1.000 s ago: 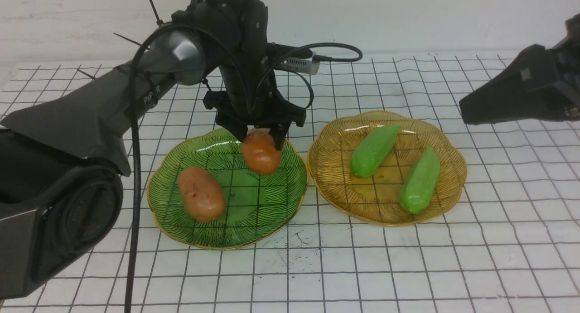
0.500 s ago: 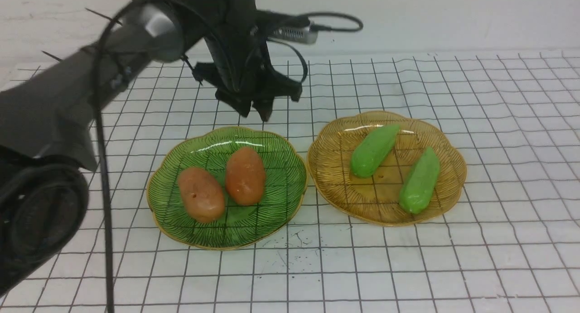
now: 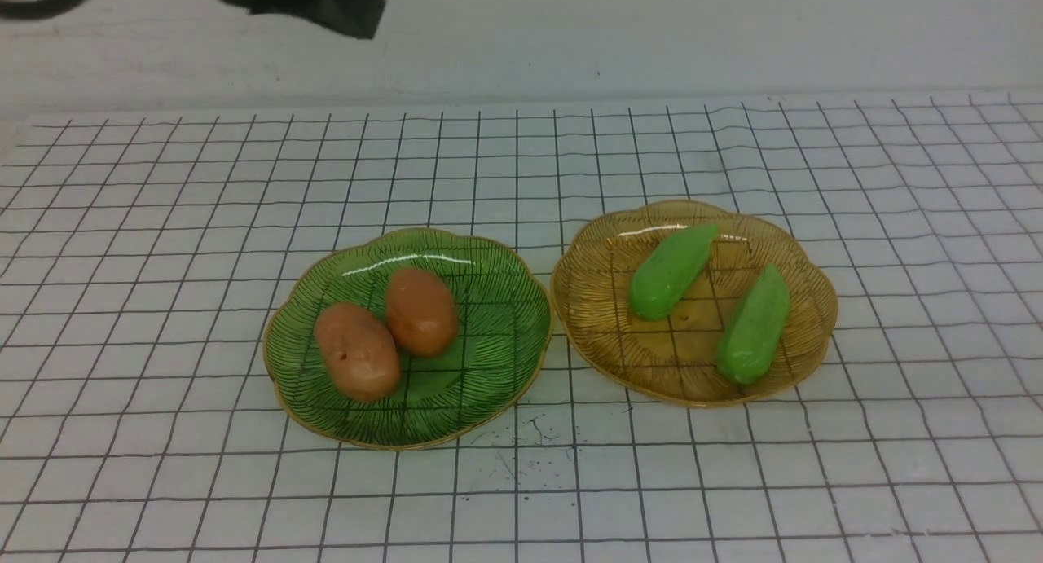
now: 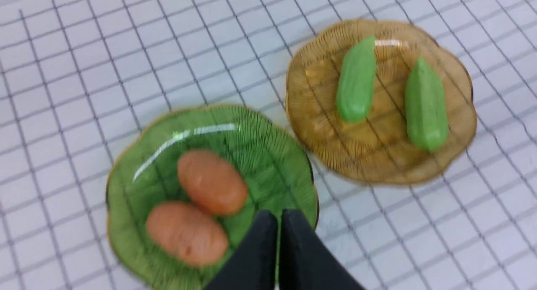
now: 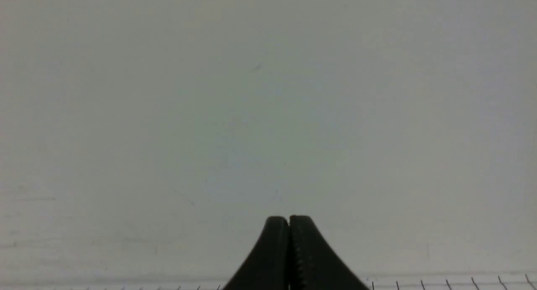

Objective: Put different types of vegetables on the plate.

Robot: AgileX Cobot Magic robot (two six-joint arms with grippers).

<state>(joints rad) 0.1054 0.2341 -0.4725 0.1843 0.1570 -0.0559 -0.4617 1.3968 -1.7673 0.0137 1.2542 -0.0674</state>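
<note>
Sorting judged complete: two orange-brown oval toy potatoes, the nearer [image 3: 357, 353] and the farther [image 3: 421, 310], lay touching in the green ribbed glass plate [image 3: 497, 359]; two light-green tapered toy gourds, one [image 3: 672, 270] and the other [image 3: 754, 325], lay apart in the amber ribbed glass plate [image 3: 599, 310]; nothing lay loose on the white gridded table [image 3: 163, 261]; only parking the arms seemed left. The left gripper [image 4: 280, 218] hung high above the green plate's edge, jaws together, empty; the right gripper [image 5: 288, 220] faced a blank wall [image 5: 268, 92], jaws together, empty. Against one second earlier: the left gripper had then held the farther potato over the green plate; that potato had since been released and settled against its neighbour; both arms had left the front view, save a dark arm part [image 3: 326, 5] at its top edge.
</note>
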